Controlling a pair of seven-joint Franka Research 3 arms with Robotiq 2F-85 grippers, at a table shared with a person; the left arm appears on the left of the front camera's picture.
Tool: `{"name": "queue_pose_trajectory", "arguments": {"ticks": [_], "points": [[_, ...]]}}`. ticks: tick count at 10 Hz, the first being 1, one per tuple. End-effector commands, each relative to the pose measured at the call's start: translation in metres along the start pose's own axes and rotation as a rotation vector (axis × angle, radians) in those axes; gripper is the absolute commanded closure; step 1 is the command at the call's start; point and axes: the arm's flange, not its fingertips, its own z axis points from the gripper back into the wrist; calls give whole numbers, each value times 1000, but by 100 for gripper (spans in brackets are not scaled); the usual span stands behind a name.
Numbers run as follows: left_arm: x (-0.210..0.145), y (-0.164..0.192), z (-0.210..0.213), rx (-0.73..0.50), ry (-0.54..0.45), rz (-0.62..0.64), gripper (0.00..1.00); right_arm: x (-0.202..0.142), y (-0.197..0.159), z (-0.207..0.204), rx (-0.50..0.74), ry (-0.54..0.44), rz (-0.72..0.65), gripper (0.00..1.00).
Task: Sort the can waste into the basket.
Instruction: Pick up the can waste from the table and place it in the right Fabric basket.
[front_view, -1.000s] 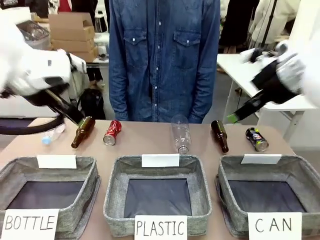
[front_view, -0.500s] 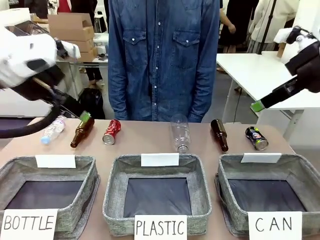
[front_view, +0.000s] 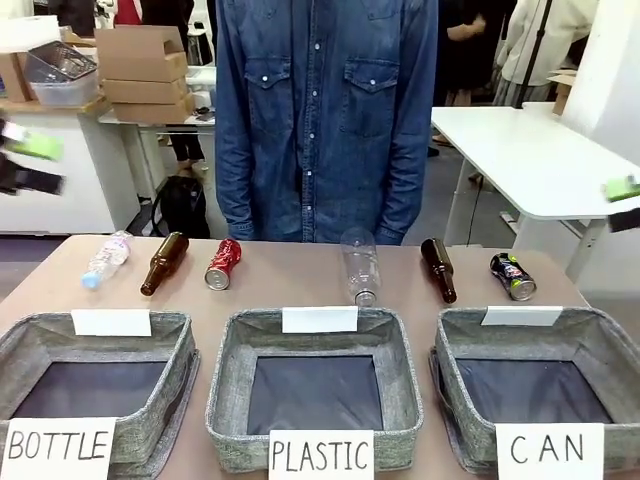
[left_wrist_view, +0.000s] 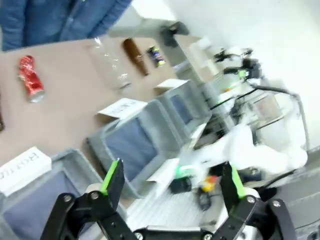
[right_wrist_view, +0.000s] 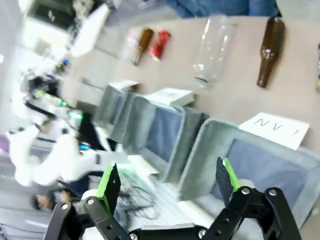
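The left gripper (left_wrist_view: 172, 175) has its jaws spread wide, with nothing between the green pads. In the front view it is a blur at the left picture edge, raised off the table (front_view: 290, 292). The right gripper (right_wrist_view: 167, 175) is spread just as wide and holds nothing. Its green tip shows at the front view's right edge, raised out past the table's right side.

A single row of items lies on its side along the far edge of the table. The red can (front_view: 223, 264) is left of the middle, just beside a brown bottle (front_view: 164, 263) on its left and well apart from the large clear bottle (front_view: 361, 265) on its right. The dark can (front_view: 513, 277) ends the row at the right, near the table's far right corner. A second brown bottle (front_view: 439, 270) lies near it on its left, and bare tabletop lies on its right.

A narrow strip of bare table separates the row from the three baskets along the near edge. The CAN basket (front_view: 606, 338) is at the right, its far rim just in front of the dark can and its dark floor showing whole. The PLASTIC basket (front_view: 228, 352) and the BOTTLE basket (front_view: 182, 345) lie between it and the red can's side of the table. A person (front_view: 325, 110) stands close against the far edge, behind the middle.
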Motion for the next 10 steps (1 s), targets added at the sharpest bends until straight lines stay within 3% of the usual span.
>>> {"name": "queue_pose_trajectory", "arguments": {"ticks": [1,2,3,5,6,7,10], "points": [[-40,28,24,-123,-254,300,0,-4,-16,26,179,-287,-388,0],[-54,41,35,-100,-282,374,0,-12,-20,34,197,-378,-386,0],[-62,64,25,-86,-211,479,0,-12,-16,30,181,-437,-362,0],[-53,94,-26,-63,45,575,0,-1,12,-1,-145,-431,-343,0],[-47,95,-45,-14,147,519,0,-4,-32,57,158,-385,-381,0],[-37,106,32,-96,-106,572,0,-4,-32,57,158,-385,-381,0],[-37,106,32,-96,-106,572,0,2,-23,50,102,-392,-392,0]]}}
